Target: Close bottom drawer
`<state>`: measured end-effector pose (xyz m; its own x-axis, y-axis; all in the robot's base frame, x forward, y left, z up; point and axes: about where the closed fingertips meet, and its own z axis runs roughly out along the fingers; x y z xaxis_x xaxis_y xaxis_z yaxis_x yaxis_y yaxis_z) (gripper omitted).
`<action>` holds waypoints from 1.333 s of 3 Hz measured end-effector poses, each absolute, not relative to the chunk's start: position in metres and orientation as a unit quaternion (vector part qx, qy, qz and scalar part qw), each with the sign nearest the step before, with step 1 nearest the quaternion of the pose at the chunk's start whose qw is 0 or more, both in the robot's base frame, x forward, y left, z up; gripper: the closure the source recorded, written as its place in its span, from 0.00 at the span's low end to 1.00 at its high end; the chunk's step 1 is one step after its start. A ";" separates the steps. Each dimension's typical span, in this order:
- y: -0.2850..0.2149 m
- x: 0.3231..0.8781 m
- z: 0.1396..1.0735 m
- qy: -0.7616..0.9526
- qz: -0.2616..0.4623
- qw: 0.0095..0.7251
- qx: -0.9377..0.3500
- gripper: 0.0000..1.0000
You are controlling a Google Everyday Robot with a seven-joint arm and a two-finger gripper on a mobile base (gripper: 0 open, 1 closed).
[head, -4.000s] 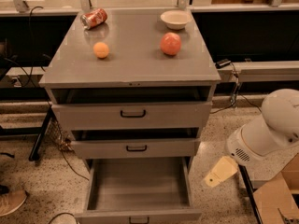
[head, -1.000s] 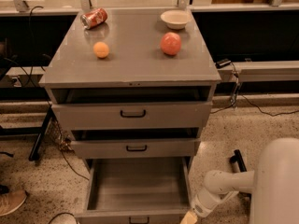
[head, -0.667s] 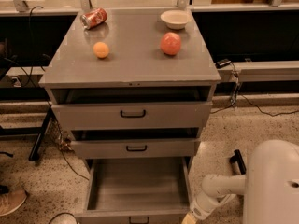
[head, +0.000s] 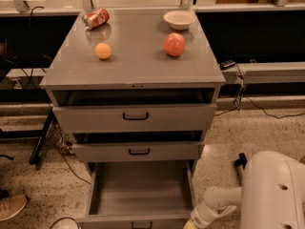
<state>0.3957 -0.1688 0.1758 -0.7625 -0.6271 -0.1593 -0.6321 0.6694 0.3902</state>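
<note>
The bottom drawer [head: 143,190] of the grey cabinet [head: 133,66] is pulled far out, an empty long grey tray with its small black handle [head: 141,224] at the picture's lower edge. The middle drawer [head: 138,151] and the top drawer [head: 135,117] above it stand slightly out. My white arm comes in from the lower right, and my gripper [head: 190,224] is low at the drawer's front right corner, mostly cut off by the frame edge.
On the cabinet top lie a red can [head: 96,18], an orange [head: 103,50], a red apple [head: 174,44] and a white bowl [head: 178,19]. Cables run over the speckled floor. A shoe [head: 10,206] shows at the lower left.
My arm has swung down from beside the cabinet's right to the drawer's front right corner. Over the last second it hardly moved. The drawer has not moved.
</note>
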 end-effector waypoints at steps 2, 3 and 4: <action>-0.160 0.402 0.165 0.915 0.220 0.028 -0.338 1.00; -0.137 0.417 0.159 0.909 0.240 0.069 -0.333 1.00; -0.137 0.417 0.159 0.909 0.240 0.069 -0.333 1.00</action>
<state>0.4173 -0.1372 0.1594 -0.7683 -0.5731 -0.2853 -0.6392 0.6623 0.3909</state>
